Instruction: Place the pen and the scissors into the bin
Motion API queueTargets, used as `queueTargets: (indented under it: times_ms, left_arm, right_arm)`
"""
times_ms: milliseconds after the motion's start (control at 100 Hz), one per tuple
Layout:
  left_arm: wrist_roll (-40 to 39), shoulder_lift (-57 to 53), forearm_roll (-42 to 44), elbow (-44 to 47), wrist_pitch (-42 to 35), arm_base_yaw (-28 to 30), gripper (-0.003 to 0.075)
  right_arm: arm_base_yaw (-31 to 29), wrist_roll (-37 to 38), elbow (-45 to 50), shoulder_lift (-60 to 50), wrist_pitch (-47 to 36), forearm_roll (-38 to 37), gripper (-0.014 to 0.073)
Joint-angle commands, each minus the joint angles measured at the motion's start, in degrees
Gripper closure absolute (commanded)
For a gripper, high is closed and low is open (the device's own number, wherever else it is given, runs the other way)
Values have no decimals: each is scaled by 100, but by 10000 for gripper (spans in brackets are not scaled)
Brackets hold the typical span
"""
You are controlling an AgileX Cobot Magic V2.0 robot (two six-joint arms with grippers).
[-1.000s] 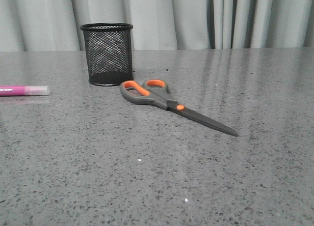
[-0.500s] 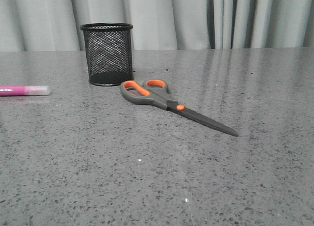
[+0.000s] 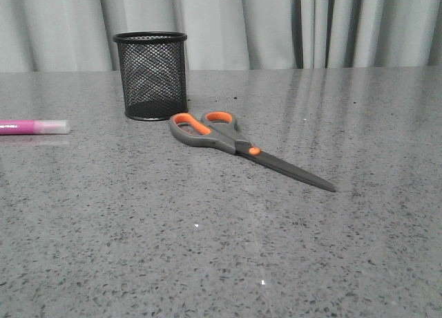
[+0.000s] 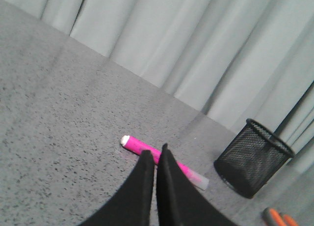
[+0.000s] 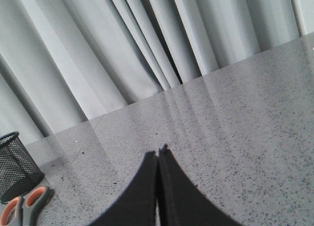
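Nothing has moved on the grey speckled table (image 3: pixel 221 263) over the last second: scissors, pen and bin sit exactly where they were, so neither item is in yet and the task looks to be at its very start.

Nearest the front camera lie the scissors (image 3: pixel 238 146), flat on the table, blades shut and pointing forward-right, the orange-lined handles at the far end just in front of the bin and a little to its right. Whether the handles touch its base is hard to say.

Out on the left, the pen (image 3: pixel 34 127) lies flat, well apart from the scissors, its whitish cap toward the bin. The picture's edge cuts off most of its pink barrel.

Farther back stands the bin (image 3: pixel 150 76), upright, open mouth up; through the mesh it looks empty, though I can't be sure.

Neither arm shows in the front view. On the left wrist camera, the left gripper (image 4: pixel 154 159) has its jaws pressed together, holding nothing, poised short of the pen with the barrel partly hidden behind the tips. The right gripper (image 5: pixel 158 159) is likewise closed and empty, hanging over bare table, with the scissor handles and bin clipped at the frame corner.

Behind everything hangs a pale curtain (image 3: pixel 276 24).
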Motion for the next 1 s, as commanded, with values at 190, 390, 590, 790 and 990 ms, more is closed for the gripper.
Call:
queueTargets:
  times_ms: [190,390,590,790,990]
  left_arm:
    - [26,37,-38,-569,-27,-24,740]
    - [26,1168,1341,-1822,1105,-24,739]
    - [328,2569,1858,-3033,2170,-24,739]
    - [435,3305,1823,-3508,2368,-24,739]
    - [447,3611,1783,-3604,2323,-24,591]
  right_arm:
    - [-44,-66,-814,278,455,-37,651]
    - [-44,-66,-1933,1742,1472,-528,651]
    - [-44,-77,-3227,3397,2649,-633,652]
    - [-44,-281,-3955,4390,3116,-622,648]
    - [164,-402,-4160,4642,3016,-598,431]
